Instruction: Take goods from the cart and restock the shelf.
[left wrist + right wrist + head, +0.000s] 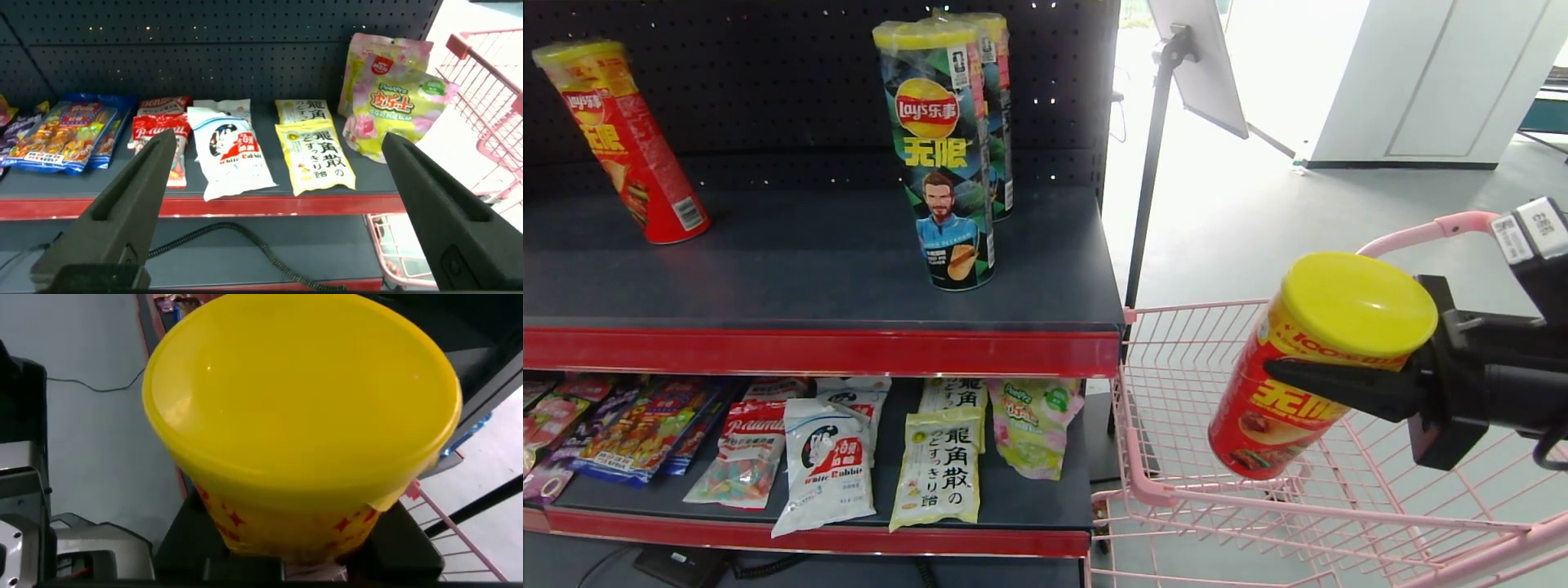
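My right gripper [1347,371] is shut on a red chip can with a yellow lid [1307,359], held tilted above the pink cart [1258,506], to the right of the shelf. The can's yellow lid [298,433] sits close in the right wrist view. On the upper shelf board [792,269] a red chip can [625,139] leans at the far left, and two dark chip cans [943,155] stand one behind the other at the right. My left gripper [278,212] is open with nothing between its fingers, facing the lower shelf.
The lower shelf [1029,506] holds several snack bags, among them a white bag [233,151], yellow bags [315,151] and a pink-green bag [384,90]. A sign stand on a black pole [1156,163] rises between shelf and cart. Cables [270,253] lie under the shelf.
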Motion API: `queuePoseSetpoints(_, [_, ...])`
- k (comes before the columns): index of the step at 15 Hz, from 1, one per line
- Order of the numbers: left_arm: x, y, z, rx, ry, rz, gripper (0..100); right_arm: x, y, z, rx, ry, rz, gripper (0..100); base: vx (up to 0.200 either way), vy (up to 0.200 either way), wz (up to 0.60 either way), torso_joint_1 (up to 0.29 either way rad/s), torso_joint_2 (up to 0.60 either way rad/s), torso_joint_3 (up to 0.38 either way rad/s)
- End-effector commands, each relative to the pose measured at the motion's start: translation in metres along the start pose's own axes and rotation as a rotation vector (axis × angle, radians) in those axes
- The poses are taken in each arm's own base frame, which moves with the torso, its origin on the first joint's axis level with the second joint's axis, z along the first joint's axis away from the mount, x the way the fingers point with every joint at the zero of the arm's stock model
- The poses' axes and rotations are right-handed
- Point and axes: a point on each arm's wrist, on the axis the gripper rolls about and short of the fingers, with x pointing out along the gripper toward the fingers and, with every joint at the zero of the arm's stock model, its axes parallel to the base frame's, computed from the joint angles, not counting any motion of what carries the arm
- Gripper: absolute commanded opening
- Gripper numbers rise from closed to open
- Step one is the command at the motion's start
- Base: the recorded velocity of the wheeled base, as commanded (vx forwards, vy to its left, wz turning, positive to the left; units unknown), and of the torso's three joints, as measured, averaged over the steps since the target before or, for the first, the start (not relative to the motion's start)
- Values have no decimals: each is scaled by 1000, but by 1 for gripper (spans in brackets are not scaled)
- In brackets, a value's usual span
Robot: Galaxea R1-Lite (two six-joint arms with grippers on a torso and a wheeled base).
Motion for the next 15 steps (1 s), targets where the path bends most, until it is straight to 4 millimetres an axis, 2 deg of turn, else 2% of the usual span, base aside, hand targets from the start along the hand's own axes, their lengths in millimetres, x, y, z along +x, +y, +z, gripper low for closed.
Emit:
queuePoseSetpoints(1, [0, 0, 0, 0, 1, 0, 100, 3, 8, -1, 10, 1, 31, 0, 0, 0, 0, 0, 0, 0])
queuePoseSetpoints(5, [0, 0, 0, 0, 1, 0, 100, 7, 15, -9, 37, 19, 69, 0, 0, 0, 0, 0, 0, 0])
queuePoseSetpoints(7, [0, 0, 0, 0, 1, 0, 100, 9, 15, -9, 38, 21, 72, 0, 0, 0, 0, 102, -273, -164])
queuePoseSetpoints(15, [0, 0, 0, 0, 1, 0, 100, 8, 14, -7, 39, 14, 72, 0, 0, 0, 0, 221, -540, -316])
